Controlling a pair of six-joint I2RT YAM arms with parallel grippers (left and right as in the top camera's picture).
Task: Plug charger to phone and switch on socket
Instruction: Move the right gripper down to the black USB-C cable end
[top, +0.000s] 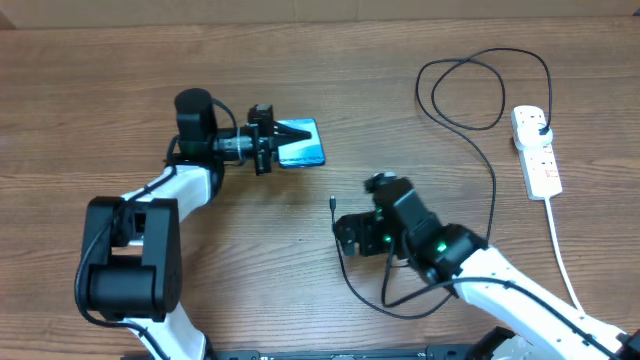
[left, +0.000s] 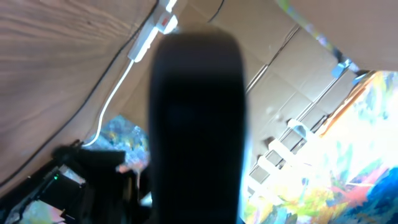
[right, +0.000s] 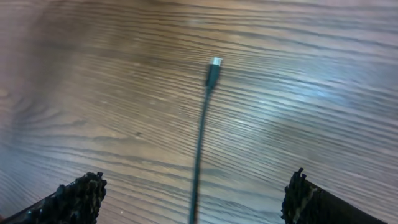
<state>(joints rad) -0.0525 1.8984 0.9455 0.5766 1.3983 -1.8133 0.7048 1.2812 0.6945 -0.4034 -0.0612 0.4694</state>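
Overhead, left claw (top: 275, 140) seemingly clamps phone (top: 303, 145); right claw (top: 339, 233) hangs spread over charger (top: 331, 204).

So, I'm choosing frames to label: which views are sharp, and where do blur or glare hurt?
Overhead: sharp, evenly lit, phone and charger clear. Left wrist: badly blurred, a dark out-of-focus shape fills the middle. Right wrist: slightly soft, charger tip readable, pale glare on the table at right.

phone (top: 300, 143): centre-left, far side.
socket (top: 536, 150): right side, well apart from phone.
charger (top: 493, 170): plug (top: 540, 124) on socket's far end; tip (top: 331, 205) nearer, right of phone.
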